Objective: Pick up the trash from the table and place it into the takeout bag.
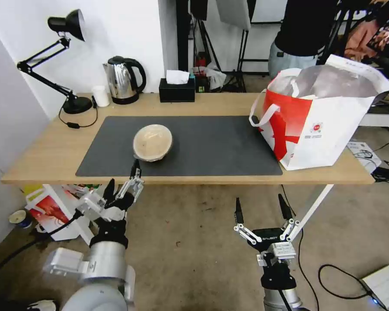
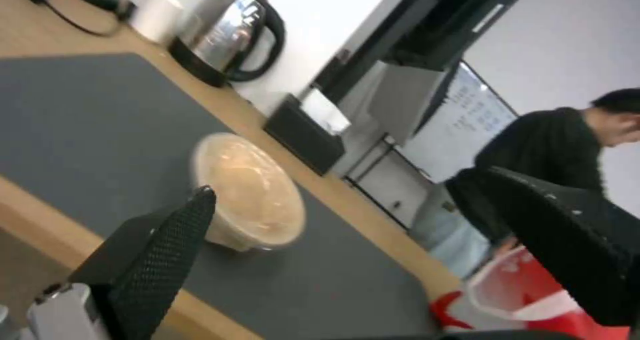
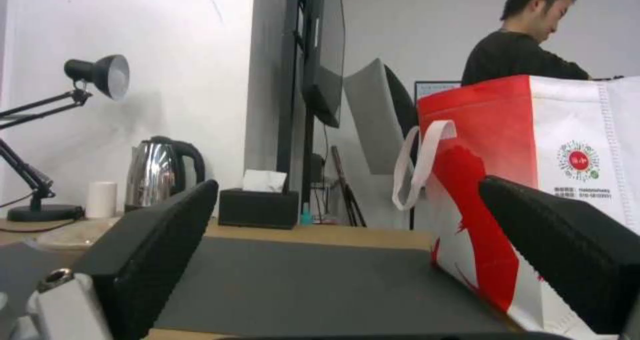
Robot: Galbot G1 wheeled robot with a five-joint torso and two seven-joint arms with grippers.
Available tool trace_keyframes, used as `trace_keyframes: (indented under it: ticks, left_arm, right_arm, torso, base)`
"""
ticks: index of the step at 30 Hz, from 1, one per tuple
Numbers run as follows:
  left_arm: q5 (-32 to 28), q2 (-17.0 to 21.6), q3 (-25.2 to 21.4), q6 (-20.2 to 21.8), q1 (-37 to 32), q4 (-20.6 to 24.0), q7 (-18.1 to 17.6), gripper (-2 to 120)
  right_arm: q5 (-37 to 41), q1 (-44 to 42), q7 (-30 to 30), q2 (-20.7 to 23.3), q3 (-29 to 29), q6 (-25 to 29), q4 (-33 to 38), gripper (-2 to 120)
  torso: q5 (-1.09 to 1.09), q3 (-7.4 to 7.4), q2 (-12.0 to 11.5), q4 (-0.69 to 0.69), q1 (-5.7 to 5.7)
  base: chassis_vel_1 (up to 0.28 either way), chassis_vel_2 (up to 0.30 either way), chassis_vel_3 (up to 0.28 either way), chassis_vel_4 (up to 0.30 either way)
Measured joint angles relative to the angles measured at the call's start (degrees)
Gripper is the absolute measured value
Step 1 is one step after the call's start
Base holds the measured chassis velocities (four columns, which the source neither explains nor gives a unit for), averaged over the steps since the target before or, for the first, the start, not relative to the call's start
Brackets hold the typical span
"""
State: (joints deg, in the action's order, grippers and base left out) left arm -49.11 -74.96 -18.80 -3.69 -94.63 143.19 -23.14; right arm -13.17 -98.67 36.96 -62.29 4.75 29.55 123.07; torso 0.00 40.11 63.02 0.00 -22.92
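My right gripper point(image 3: 347, 260): I see its two black fingers point(image 3: 153, 250) wide apart, low by the table's near edge.
Table: long light-wood tabletop point(image 3: 347, 236) with a big dark grey mat point(image 3: 320, 285).
Bag: big white takeout bag with a red patch point(image 3: 533, 180) stands on the table, white strap handle point(image 3: 417, 159) hanging.
At the back: shiny silver kettle point(image 3: 157, 172), small white cup point(image 3: 102, 199), black tissue box point(image 3: 259, 207), black desk lamp point(image 3: 60, 129).

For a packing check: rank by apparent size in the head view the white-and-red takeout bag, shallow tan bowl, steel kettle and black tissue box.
1. White-and-red takeout bag
2. Shallow tan bowl and steel kettle: too alike
3. Black tissue box
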Motion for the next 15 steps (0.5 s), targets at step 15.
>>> trace_keyframes:
  ticks: [15]
  left_arm:
    - [-10.1,3.6,-1.4,1.7,4.1,-0.1,0.3,100]
  right_arm:
    - [0.0,0.0,0.0,0.0,0.0,0.0,0.0,100]
  torso:
    - [0.00,0.00,0.0,0.00,0.00]
  base:
    - [0.000,0.000,0.000,0.000]
